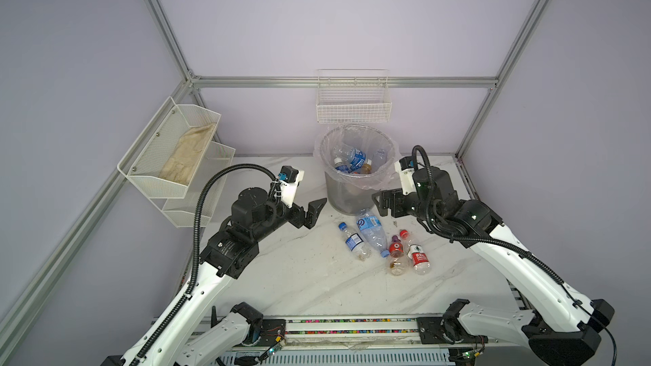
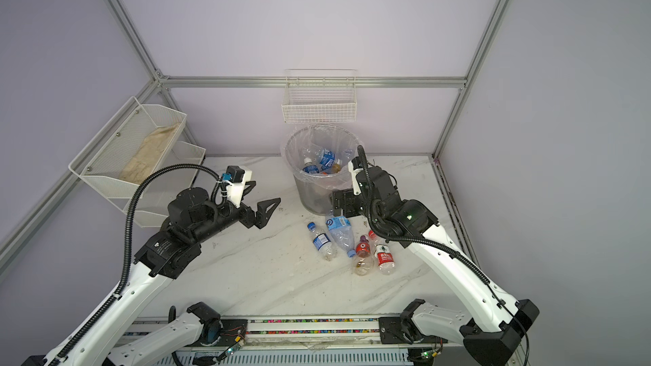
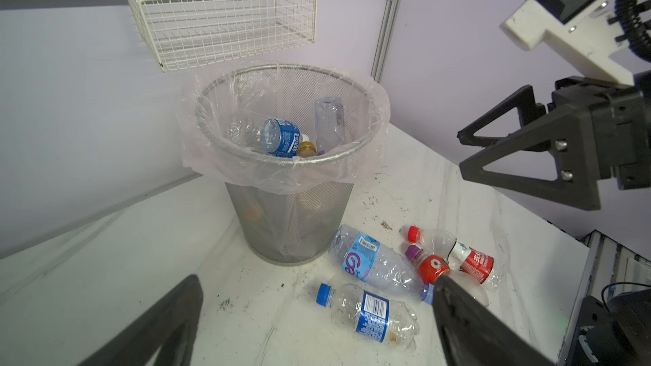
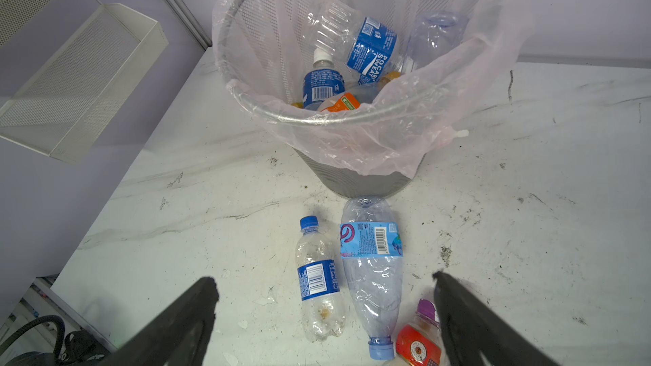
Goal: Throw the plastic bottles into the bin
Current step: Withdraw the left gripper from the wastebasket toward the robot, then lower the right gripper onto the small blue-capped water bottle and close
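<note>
Four light-looking, crushable clear plastic bottles (image 1: 370, 232) lie mid-frame on the white tabletop (image 1: 299, 269) just below the grey mesh bin (image 1: 340, 195), left hand (image 1: 315, 211) and right hand (image 1: 380, 204) gaping empty, so I'd pinch mid-body.

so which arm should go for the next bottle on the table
Right, likely. The right gripper, open and empty, hangs beside the bin, high above the four loose bottles; its wrist view frames them. The left gripper, also open, sits farther off to the side.
</note>
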Controlling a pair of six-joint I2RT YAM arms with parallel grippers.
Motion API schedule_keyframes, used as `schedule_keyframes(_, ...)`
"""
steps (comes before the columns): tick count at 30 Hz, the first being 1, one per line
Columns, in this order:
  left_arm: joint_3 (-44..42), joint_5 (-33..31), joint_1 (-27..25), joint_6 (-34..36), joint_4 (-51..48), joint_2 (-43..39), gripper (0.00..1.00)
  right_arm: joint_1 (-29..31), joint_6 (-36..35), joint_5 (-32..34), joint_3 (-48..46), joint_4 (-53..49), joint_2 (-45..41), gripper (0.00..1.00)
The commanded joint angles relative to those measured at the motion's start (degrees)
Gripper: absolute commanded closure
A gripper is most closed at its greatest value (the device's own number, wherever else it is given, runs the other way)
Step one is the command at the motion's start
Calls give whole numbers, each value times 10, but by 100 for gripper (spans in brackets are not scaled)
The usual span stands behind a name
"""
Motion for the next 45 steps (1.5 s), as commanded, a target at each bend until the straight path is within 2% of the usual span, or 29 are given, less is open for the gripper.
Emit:
schedule_keyframes(1, -36, 5, -2, 12, -10, -26, 0, 1, -10, -19, -7, -7, 1, 3)
schedule_keyframes(14, -151, -31, -1, 4, -32, -91, 0, 1, -18, -58, -40, 1, 19, 7)
schedule_keyframes(23, -218, -36, -1, -14, -48, -134, 0, 17, -12, -52, -71, -4, 39, 11)
schedule_keyframes(34, -229, -43, -2, -13, -54, -154, 0, 101, 29, -17, -116, 31, 98, 11)
schedule_keyframes(45, -232, -48, -1, -12, -60, -165, 0, 122, 56, 18, -129, 60, 176, 14)
